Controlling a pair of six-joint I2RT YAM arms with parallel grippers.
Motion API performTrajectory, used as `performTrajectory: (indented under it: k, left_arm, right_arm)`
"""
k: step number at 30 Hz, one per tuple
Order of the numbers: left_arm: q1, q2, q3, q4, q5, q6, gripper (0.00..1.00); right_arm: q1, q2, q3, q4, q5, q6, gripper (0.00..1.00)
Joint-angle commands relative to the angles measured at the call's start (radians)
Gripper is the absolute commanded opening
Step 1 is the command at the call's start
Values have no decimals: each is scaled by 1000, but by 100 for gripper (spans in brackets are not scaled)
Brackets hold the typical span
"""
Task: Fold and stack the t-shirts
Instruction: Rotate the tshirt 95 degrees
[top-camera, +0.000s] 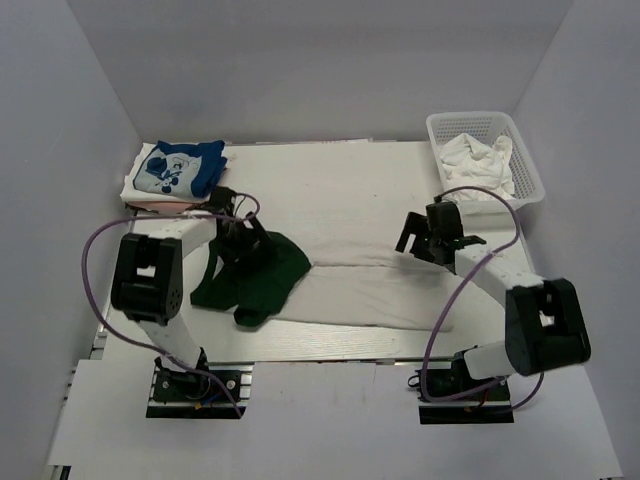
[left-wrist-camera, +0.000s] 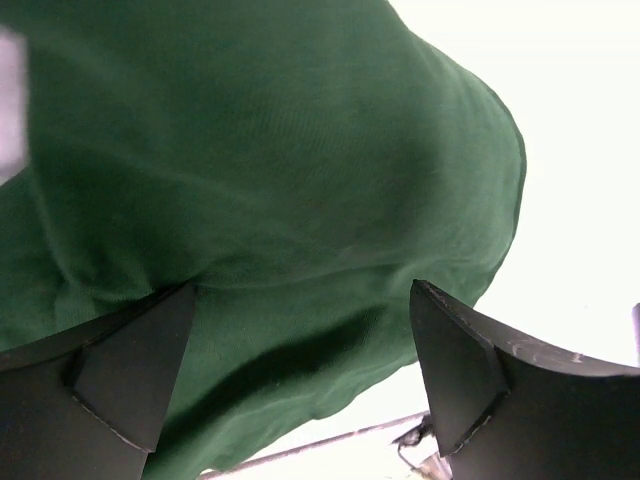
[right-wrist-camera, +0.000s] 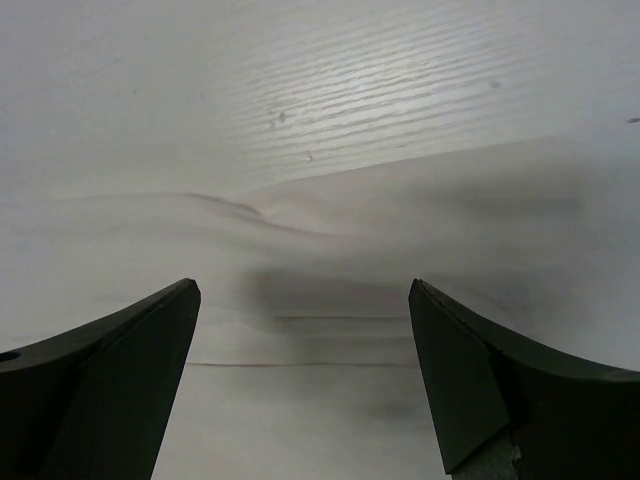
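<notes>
Left gripper (left-wrist-camera: 302, 290) hangs, jaws spread, over the green-sleeved t-shirt (top-camera: 265, 270); right gripper (right-wrist-camera: 302, 285) gapes empty above that shirt's white end. Folding it looks unfinished: next, both should pinch its edges. Beyond it sits the folded stack (top-camera: 180, 170).

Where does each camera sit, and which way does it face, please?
Top external: above and behind the bases, looking down on the table; both arms show.
Left wrist: behind the left gripper, facing down at the green-and-white shirt; its open jaws show.
Right wrist: behind the right gripper, facing the white table; its open jaws show.
Shared: top and left-wrist views both show the shirt's green part.
</notes>
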Motion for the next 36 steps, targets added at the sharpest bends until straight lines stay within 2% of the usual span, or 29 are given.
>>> performTrajectory:
  k: [1,2,5,8,10,11,12,13,14,15,16,17,18,19,20,22,24,27,32,36]
  left_arm:
    - [-8,154,126,93,-211,97,100]
    - [-8,185,166,82,-211,121,100]
    - [-8,312,326,72,-202,154,100]
    - [-8,438,491,61,-190,186,100]
    - [-8,519,658,79,-126,212,100]
    - [-8,626,732,67,-96,221,100]
    - [-17,687,906,24,-38,232,100]
    - [-29,820,1103,-16,41,232,100]
    - [-29,822,1105,-16,42,232,100]
    - [-45,948,1279,-16,124,206,100]
    - [-45,1002,1352,1,164,185,100]
    - [-72,1045,1439,34,219,163,100]
    - [-83,1085,1440,83,246,104,100]
    - [-94,1085,1420,236,278,64,100]
    - [-106,1085,1396,319,304,31,100]
    - [-144,1111,1400,421,344,-20,100]
    - [-181,1157,1472,430,326,-20,100]
    - [-194,1127,1409,447,271,-20,100]
    - [-194,1052,1320,460,85,-64,100]
    - [-194,990,1397,415,73,-73,100]
  right_arm:
    - [23,73,-33,135,-106,3,91]
    - [26,104,-39,173,-104,4,91]
    - [35,181,-13,151,-110,13,91]
    - [81,161,-70,121,-101,30,91]
    - [129,102,-116,89,-98,57,91]
    - [162,63,-151,59,-83,66,91]
    - [182,24,-185,33,-86,89,91]
    - [284,-42,-218,-34,-110,135,91]
    - [285,-43,-232,-35,-133,135,91]
    - [316,-79,-260,-47,-138,149,91]
    - [422,-105,-268,-88,-203,193,91]
    - [461,-118,-269,-101,-219,206,91]
    - [498,-129,-266,-106,-231,227,91]
    - [605,-129,-263,-110,-245,255,91]
    - [639,-123,-266,-77,-279,260,91]
    - [731,-75,-257,-14,-316,235,91]
    - [808,-25,-201,-4,-316,177,91]
    - [853,17,-132,-9,-273,117,91]
    - [893,-7,-68,20,-227,31,91]
    - [907,-66,-4,54,-153,-10,91]
